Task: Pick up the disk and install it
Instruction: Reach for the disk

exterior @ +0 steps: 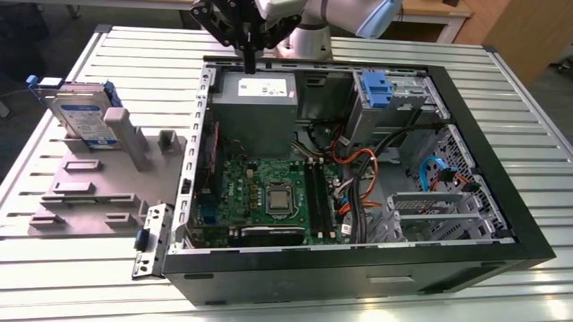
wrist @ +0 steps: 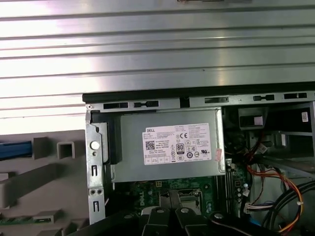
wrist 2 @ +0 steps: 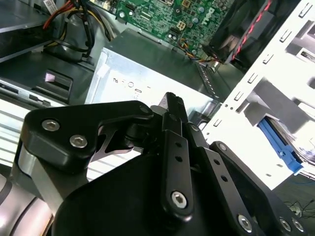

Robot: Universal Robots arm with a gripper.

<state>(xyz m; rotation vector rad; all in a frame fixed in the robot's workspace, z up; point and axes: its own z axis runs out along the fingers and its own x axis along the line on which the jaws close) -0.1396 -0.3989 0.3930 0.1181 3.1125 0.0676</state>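
The disk [exterior: 80, 115], silver with a white-and-blue label and blue rails, stands on edge in a slot of the grey holder [exterior: 98, 191], at the exterior view's left of the open computer case [exterior: 358, 265]. My gripper [exterior: 249, 66] hangs over the case's far edge, above the grey power-supply box [exterior: 255, 114], well away from the disk. Its black fingers [wrist 2: 170, 105] are pressed together with nothing between them. A blue rail of the disk [wrist: 15, 150] shows beside the holder in the first wrist view.
Inside the case lie the green motherboard [exterior: 268, 191], loose orange and black cables [exterior: 358, 168] and a metal drive cage with a blue latch [exterior: 376, 90]. A small metal bracket [exterior: 150, 238] lies near the case's front corner. The table is ribbed metal [exterior: 528, 127].
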